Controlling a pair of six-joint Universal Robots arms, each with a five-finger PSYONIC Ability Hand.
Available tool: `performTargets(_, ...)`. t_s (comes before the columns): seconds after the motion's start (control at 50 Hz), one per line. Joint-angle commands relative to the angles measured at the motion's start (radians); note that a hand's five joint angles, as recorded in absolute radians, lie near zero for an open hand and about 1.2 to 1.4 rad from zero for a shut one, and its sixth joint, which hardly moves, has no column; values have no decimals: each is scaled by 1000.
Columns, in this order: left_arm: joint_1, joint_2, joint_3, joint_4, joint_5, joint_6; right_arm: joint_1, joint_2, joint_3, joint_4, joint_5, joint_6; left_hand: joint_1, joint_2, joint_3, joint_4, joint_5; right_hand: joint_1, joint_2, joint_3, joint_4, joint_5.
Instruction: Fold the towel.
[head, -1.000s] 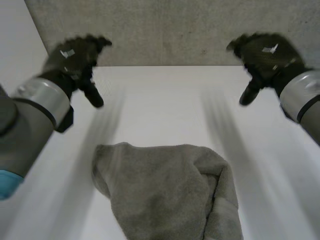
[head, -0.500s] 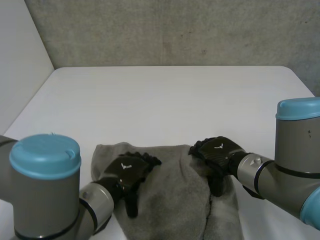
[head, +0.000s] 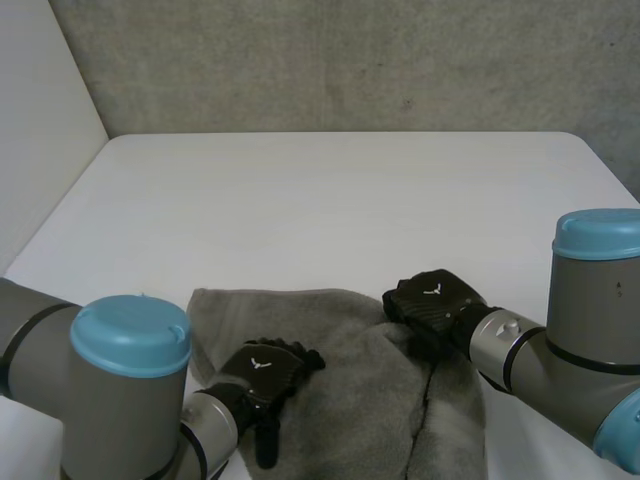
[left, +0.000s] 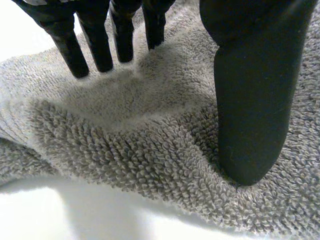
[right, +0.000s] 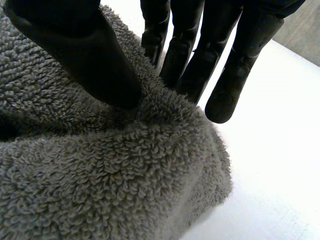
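Towel (head: 350, 400), grey looped terry, lies bunched in soft folds.

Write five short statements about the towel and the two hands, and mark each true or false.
1. The towel lies on the white table. True.
2. The left hand hangs clear of the towel. False: its fingers and thumb press on the towel's left part.
3. The right hand is at the towel's far right edge. True.
4. The towel is white. False: it is grey.
5. The towel lies flat and smooth. False: its right part is bunched, with a deep crease.
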Motion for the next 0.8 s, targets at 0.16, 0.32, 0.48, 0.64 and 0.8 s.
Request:
performTargets(0.16, -5, -8, 149, 130, -73, 4, -5, -104, -74, -110, -10, 7, 1081, 1081, 1081, 1081, 1193, 167, 176, 145, 147, 160)
performTargets(0.32, 88, 129, 356, 361, -199, 51, -12, -266, -137, -572, -15, 7, 1081, 1081, 1081, 1081, 1193, 167, 176, 145, 147, 160)
performTargets(0.48, 110, 231, 315, 561, -216, 65, -4, -310, -169, -641, -7, 53, 1081, 1081, 1081, 1081, 1193, 167, 176, 145, 147, 160)
performTargets(0.64, 84, 260, 38, 553, -175, 70, -7, -275, -122, -378, -214, 28, 1081, 1081, 1081, 1081, 1193, 167, 176, 145, 147, 160)
performTargets(0.8, 46, 200, -124, 428, -121, 82, 1, -120, -90, -100, -300, -217, 1081, 1081, 1081, 1081, 1193, 151, 159, 129, 131, 143)
